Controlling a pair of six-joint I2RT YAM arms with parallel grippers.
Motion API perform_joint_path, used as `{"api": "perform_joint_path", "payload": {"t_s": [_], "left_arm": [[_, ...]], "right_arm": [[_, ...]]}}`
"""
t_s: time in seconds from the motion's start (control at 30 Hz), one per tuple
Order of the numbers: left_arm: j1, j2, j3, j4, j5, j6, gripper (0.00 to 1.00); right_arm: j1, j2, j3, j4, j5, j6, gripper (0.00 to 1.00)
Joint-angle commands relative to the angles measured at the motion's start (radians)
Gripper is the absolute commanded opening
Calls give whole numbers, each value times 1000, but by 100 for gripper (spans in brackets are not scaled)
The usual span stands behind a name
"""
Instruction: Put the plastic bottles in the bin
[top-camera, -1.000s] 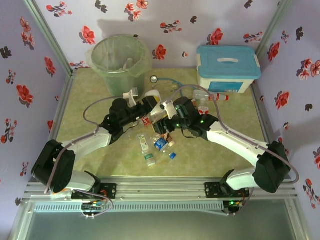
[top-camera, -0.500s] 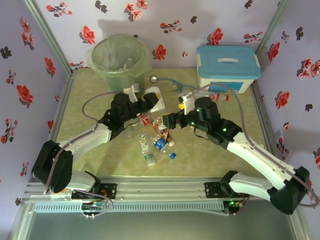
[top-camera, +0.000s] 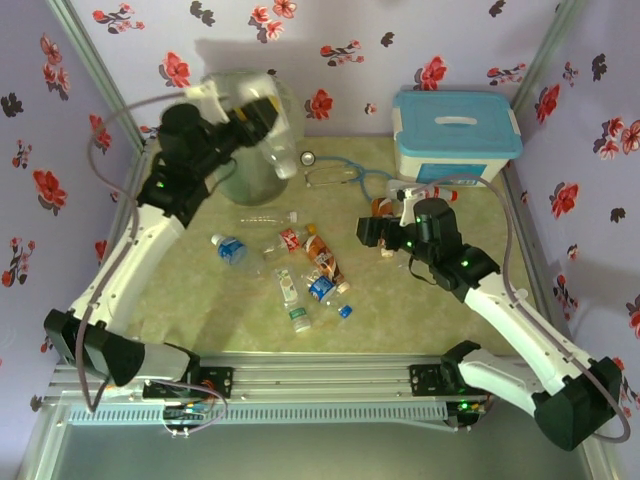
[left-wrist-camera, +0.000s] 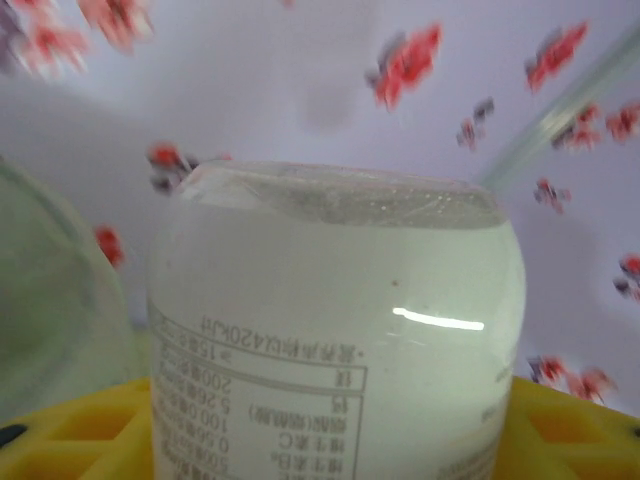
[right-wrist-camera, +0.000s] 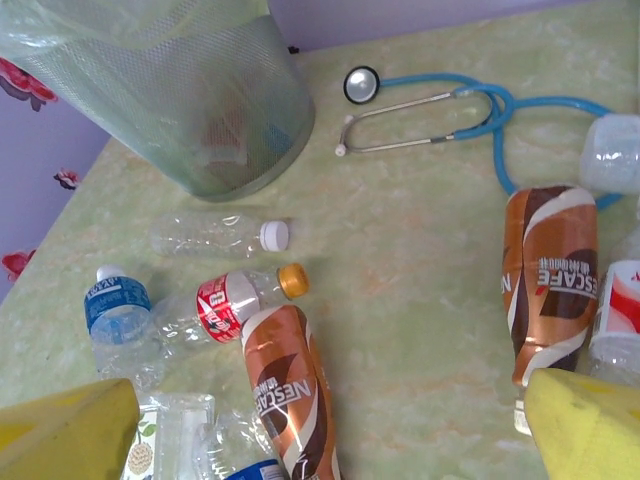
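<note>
pinching a white bottle (left-wrist-camera: 335, 300) in the left gripper (top-camera: 264, 112) beside the bin (right-wrist-camera: 180, 100), with the right gripper (right-wrist-camera: 330, 425) spread wide.

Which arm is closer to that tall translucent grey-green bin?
Left. The left gripper holds a white plastic bottle at the rim of the bin; the right gripper hovers mid-table, well away.

In the top view, my left end effector (top-camera: 268, 125) and its arm cover most of the mouth of the bin (top-camera: 240, 178). At my left wrist the bin is a green blur beside the white bottle (left-wrist-camera: 335, 330), whose lower part is cut off by the bottom edge. At my right wrist, the top edge cuts off the bin's top.
</note>
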Motion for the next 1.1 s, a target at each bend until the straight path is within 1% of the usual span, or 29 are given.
{"api": "perform_joint_path", "payload": {"t_s": [0.0,0.13,0.23,0.33,0.5,0.63,0.7,0.8,0.97,1.07], "left_arm": [[82,77,97,-66,-23,62,51],[166,185,218,-43,-53,76,51],[216,317,348,-76,-57,57,49],[242,467,522,-173,-55,72,49],[253,713,823,-375,-26,104,50],[255,856,989,-456,0,82,50],[257,892,1002,-466,7,65,49],[256,913,954,-457,30,62,49],[239,895,840,-472,53,114,50],[228,895,783,-452,99,134,53]], "right_arm": [[-5,-6,-6,-30,1,26,99],[-5,-25,-16,-55,30,21,99],[-5,-25,-2,-91,35,15,99],[-5,-46,-1,-122,50,9,99],[-5,-116,-10,-174,96,7,99],[-5,-155,-16,-206,123,5,99],[-5,-166,-27,-209,124,9,99],[-5,-182,-43,-223,127,20,99],[-5,-203,-57,-227,146,18,99],[-5,-187,-60,-218,146,13,99]]}}
